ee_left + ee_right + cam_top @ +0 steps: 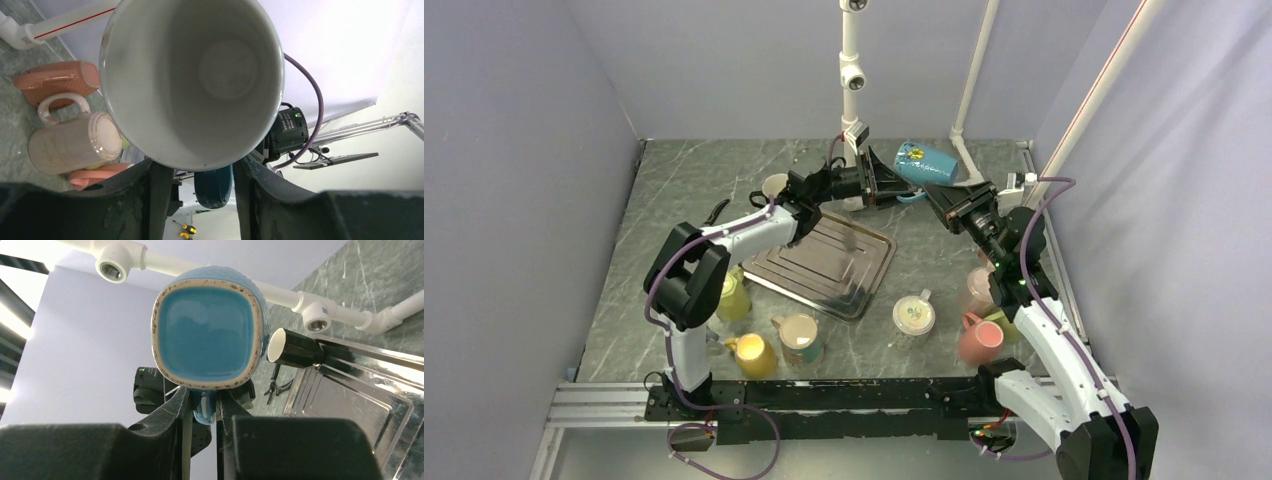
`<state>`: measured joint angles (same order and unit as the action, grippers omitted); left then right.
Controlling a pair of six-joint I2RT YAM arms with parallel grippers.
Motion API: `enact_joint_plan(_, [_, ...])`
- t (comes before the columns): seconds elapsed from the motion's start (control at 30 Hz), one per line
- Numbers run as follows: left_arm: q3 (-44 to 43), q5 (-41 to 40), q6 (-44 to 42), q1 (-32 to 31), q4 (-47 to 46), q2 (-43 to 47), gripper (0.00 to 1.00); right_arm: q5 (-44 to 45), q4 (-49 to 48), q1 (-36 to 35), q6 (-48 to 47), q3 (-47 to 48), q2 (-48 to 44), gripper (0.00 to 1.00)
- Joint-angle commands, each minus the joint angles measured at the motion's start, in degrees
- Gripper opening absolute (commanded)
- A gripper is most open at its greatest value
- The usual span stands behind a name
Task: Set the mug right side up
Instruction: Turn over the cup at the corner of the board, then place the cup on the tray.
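Note:
A blue mug (927, 163) is held in the air on its side near the back wall. My right gripper (936, 196) is shut on its handle (205, 409); the right wrist view faces the mug's blue square base (207, 335). My left gripper (892, 186) is open and straddles the same teal handle (214, 186) with a gap beside it. The left wrist view looks into the mug's white inside (192, 80). The two grippers meet from opposite ends of the mug.
A metal tray (824, 265) lies mid-table below the mug. Several mugs stand around it: yellow ones (754, 352), a teal-and-beige one (800, 335), a white one (914, 315), pink ones (979, 340). A white camera pole (852, 60) rises just behind the grippers.

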<state>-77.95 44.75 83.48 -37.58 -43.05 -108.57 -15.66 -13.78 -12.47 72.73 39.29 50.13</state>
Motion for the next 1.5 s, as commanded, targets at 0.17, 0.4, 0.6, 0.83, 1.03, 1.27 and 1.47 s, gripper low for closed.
enact_joint_plan(0.17, [1.1, -0.3, 0.6, -1.5, -0.5, 3.1, 0.18, -3.7, -9.4, -0.3, 1.3, -0.9, -1.0, 0.00])
enact_joint_plan(0.4, [6.2, -3.6, -3.9, -1.7, -3.7, 7.0, 0.03, -2.7, -3.7, -0.2, -1.1, -1.0, -3.2, 0.12])
enact_joint_plan(0.6, [5.8, -2.1, -15.7, -1.7, 6.4, 12.0, 0.02, -2.3, 2.2, -0.2, -8.9, 1.0, -4.0, 0.71])
enact_joint_plan(0.83, [-0.4, -5.7, -45.0, -1.2, 41.6, 20.3, 0.03, 1.5, 10.1, -0.2, -19.0, 1.8, -6.8, 0.83])
enact_joint_plan(1.03, [-4.4, -4.6, -74.4, 2.4, 69.7, 24.5, 0.03, 3.9, 12.1, -0.1, -23.0, 2.1, -7.6, 0.84])
enact_joint_plan(1.27, [-8.4, -16.7, -95.2, 6.4, 88.8, 25.5, 0.03, 4.7, 14.6, -0.1, -22.8, 4.4, -2.0, 0.82])
enact_joint_plan(1.47, [-1.5, -25.0, -101.1, 13.2, 91.7, 26.8, 0.03, 4.7, 14.1, -0.1, -20.9, 4.6, 1.7, 0.82])
